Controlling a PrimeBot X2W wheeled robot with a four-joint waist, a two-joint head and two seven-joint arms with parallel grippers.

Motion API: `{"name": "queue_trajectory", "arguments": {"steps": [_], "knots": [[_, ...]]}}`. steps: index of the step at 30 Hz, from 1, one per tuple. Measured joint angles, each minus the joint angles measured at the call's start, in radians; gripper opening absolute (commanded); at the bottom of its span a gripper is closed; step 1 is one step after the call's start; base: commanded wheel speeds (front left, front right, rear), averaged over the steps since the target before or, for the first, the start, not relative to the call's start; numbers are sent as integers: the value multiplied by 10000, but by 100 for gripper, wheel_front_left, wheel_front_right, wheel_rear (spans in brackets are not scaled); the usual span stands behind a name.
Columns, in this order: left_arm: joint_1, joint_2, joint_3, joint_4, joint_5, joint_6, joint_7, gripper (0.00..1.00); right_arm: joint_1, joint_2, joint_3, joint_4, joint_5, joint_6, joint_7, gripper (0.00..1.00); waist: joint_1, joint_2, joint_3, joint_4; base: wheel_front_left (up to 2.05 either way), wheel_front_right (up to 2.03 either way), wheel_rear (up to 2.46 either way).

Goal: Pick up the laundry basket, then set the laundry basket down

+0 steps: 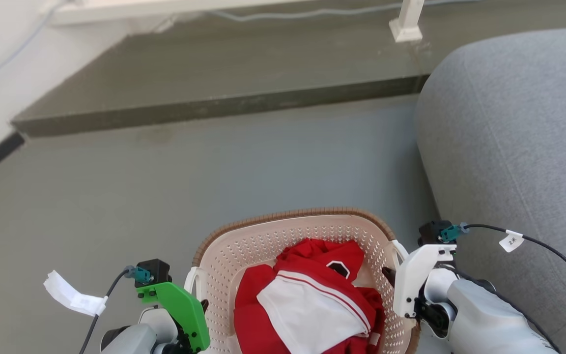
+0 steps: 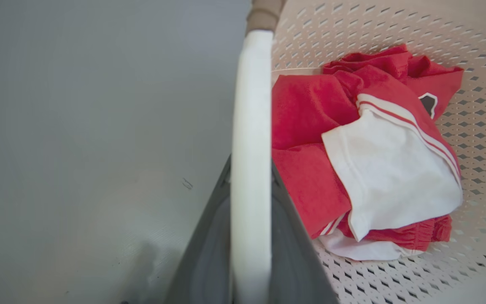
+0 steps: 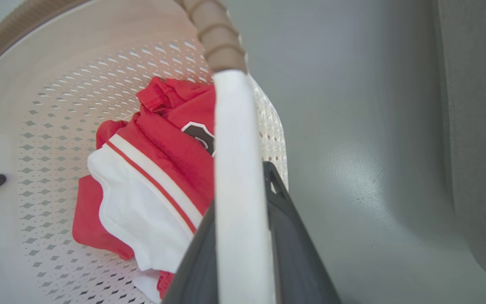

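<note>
Laundry basket (image 1: 263,241) is low at centre in the head view, over the grey floor (image 1: 165,172) and just beside a grey sofa (image 1: 509,123). Whether it rests on the floor cannot be told. Left pincer (image 2: 251,177) pinches the left handle (image 2: 251,105). Right pincer (image 3: 243,181) pinches the right handle (image 3: 230,118). Red and white clothing (image 1: 312,300) lies inside.

Upright cream perforated laundry basket (image 1: 263,241), brown woven-look rim
</note>
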Motion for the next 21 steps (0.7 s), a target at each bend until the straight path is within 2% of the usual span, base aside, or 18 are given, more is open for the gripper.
{"name": "queue_trajectory", "arguments": {"steps": [8, 21], "knots": [[-3, -10, -100, 48, -88, 2, 424, 0, -3, -19, 81, 96, 234, 0, 437, 0, 0, 0, -589, -74, 0, 0, 0], [-5, -40, -221, 219, -232, 2, 748, 0, -8, -2, 295, 174, 479, -2, 788, 0, 0, 0, -762, -105, 0, 0, 0]]}}
